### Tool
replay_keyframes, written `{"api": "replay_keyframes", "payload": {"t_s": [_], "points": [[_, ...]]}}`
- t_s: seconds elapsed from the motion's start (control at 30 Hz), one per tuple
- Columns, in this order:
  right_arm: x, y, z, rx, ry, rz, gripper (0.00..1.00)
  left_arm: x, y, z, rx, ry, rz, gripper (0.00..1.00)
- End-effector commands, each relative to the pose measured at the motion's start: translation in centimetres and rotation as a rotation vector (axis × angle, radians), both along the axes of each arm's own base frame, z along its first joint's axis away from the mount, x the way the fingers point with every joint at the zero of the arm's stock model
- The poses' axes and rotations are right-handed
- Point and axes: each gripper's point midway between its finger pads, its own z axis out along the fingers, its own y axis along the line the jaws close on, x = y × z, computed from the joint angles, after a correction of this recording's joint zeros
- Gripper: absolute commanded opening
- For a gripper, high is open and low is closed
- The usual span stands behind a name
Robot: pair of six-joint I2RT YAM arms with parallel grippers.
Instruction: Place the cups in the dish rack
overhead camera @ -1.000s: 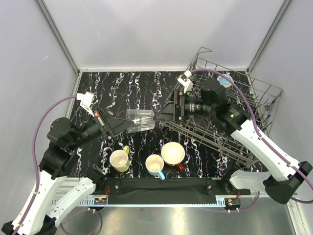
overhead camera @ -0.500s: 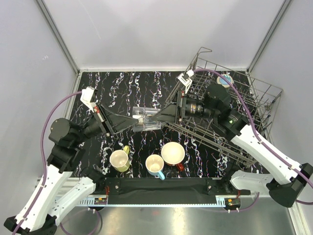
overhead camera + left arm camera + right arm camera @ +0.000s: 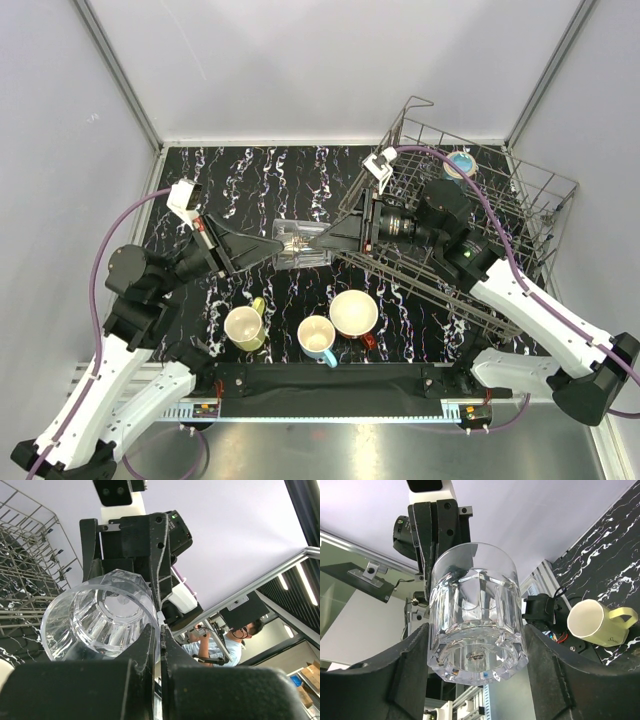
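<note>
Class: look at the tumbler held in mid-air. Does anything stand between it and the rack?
Nothing visible does. The tumbler hangs beside the rack, with only the right gripper, its fingers flanking the tumbler, on that side.

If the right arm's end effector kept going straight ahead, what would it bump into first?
The clear glass, sitting between the right end effector's fingers; just behind it, probably the left end effector pinching its rim.
</note>
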Motion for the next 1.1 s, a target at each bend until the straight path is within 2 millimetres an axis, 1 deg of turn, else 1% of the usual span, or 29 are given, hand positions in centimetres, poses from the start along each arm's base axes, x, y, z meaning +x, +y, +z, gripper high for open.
{"api": "replay_keyframes", "payload": {"t_s": [0.0, 0.07, 0.1, 0.13, 0.2, 0.23, 0.27, 0.33, 0.37, 0.4, 0.43, 0.47, 0.5, 0.53, 0.57, 0.6, 0.63, 0.67, 0.7, 0.73, 0.8, 0.83, 0.87, 0.9, 0.93, 0.97, 1.0, 1.03, 1.07], "points": [[-1.0, 0.4, 2.3, 0.063, -0.046, 0.033, 0.12, -0.1, -0.3, -0.8, 0.038, -0.040, -0.017, 0.00], [-0.6, 0.4, 2.3, 0.059, -0.050, 0.016, 0.00, 0.1, -0.2, -1.2, 0.068, -0.024, 0.006, 0.06], [-0.5, 0.3, 2.4, 0.058, -0.054, 0.005, 0.00, 0.3, -0.1, -1.2, 0.084, -0.051, 0.027, 0.14], [-0.4, 0.3, 2.3, 0.051, -0.051, -0.007, 0.00, 0.2, 0.0, -1.7, 0.114, -0.024, 0.031, 0.22], [0.2, 0.2, 2.1, 0.034, -0.047, -0.043, 0.00, 0.6, 0.3, -2.0, 0.148, -0.050, 0.070, 0.44], [0.4, 0.2, 1.9, 0.025, -0.041, -0.058, 0.00, 0.5, 0.5, -2.4, 0.175, -0.034, 0.083, 0.60], [1.0, 0.2, 1.0, -0.009, -0.016, -0.090, 0.00, 0.8, 0.7, -2.7, 0.192, -0.033, 0.106, 0.72], [1.8, 0.1, 1.1, -0.023, -0.008, -0.135, 0.00, 1.1, 1.1, -3.9, 0.264, -0.005, 0.136, 0.99], [2.2, 0.0, 0.0, -0.069, 0.014, -0.159, 0.00, 1.6, 1.4, -4.5, 0.303, -0.015, 0.164, 0.99], [2.7, -0.2, 0.4, -0.084, 0.011, -0.192, 0.00, 1.8, 1.6, -4.9, 0.335, -0.012, 0.186, 0.99], [3.3, -0.5, 0.2, -0.115, 0.019, -0.233, 0.00, 1.9, 2.2, -6.0, 0.403, 0.037, 0.209, 0.99], [4.7, -1.4, -1.9, -0.223, 0.060, -0.330, 0.00, 3.2, 3.4, -6.8, 0.472, 0.028, 0.302, 0.99], [5.6, -2.0, -0.8, -0.247, 0.056, -0.391, 0.00, 3.7, 4.2, -7.5, 0.524, 0.042, 0.353, 0.99], [7.4, -3.2, -1.2, -0.300, 0.063, -0.512, 0.00, 3.9, 5.2, -8.6, 0.595, 0.082, 0.392, 0.99], [7.7, -4.7, -3.3, -0.434, 0.090, -0.564, 0.00, 5.0, 6.7, -9.3, 0.649, 0.096, 0.488, 0.99], [8.8, -5.5, -1.8, -0.461, 0.082, -0.632, 0.00, 5.3, 7.4, -9.6, 0.688, 0.076, 0.519, 0.99], [10.8, -7.8, -2.2, -0.540, 0.074, -0.789, 0.00, 5.5, 7.8, -10.0, 0.712, 0.075, 0.536, 0.99], [10.7, -9.9, -1.7, -0.610, 0.079, -0.852, 0.00, 5.7, 8.1, -10.1, 0.731, 0.052, 0.548, 0.99], [11.7, -10.9, -2.6, -0.677, 0.096, -0.907, 0.00, 5.7, 8.1, -10.1, 0.735, 0.042, 0.547, 0.99], [12.8, -13.9, -3.3, -0.752, 0.120, -1.002, 0.00, 5.7, 7.9, -10.1, 0.733, 0.035, 0.538, 0.99], [14.2, -15.6, -3.1, -0.773, 0.143, -1.045, 0.00, 5.5, 7.8, -10.2, 0.730, 0.023, 0.528, 0.99], [15.3, -17.6, -3.4, -0.789, 0.175, -1.095, 0.00, 5.6, 7.6, -10.1, 0.720, 0.013, 0.525, 0.99], [15.8, -18.4, -3.0, -0.799, 0.157, -1.110, 0.00, 5.5, 7.5, -10.1, 0.715, 0.007, 0.520, 0.99], [16.8, -18.9, -3.5, -0.830, 0.165, -1.124, 0.00, 5.5, 7.5, -10.1, 0.715, 0.003, 0.520, 0.99], [17.2, -19.7, -4.0, -0.865, 0.179, -1.134, 0.00, 5.5, 7.5, -10.1, 0.716, -0.002, 0.517, 0.99], [18.1, -21.2, -4.4, -0.900, 0.194, -1.157, 0.00, 5.6, 7.5, -10.2, 0.724, -0.010, 0.514, 0.99], [19.5, -21.4, -4.9, -0.926, 0.211, -1.156, 0.00, 5.7, 7.5, -10.3, 0.733, -0.009, 0.511, 0.99], [20.0, -21.3, -5.5, -0.936, 0.229, -1.130, 0.00, 5.7, 7.5, -10.7, 0.750, -0.001, 0.505, 0.99], [21.0, -22.2, -5.3, -0.935, 0.229, -1.143, 0.00, 5.8, 7.5, -10.9, 0.769, 0.000, 0.503, 0.99]]}}
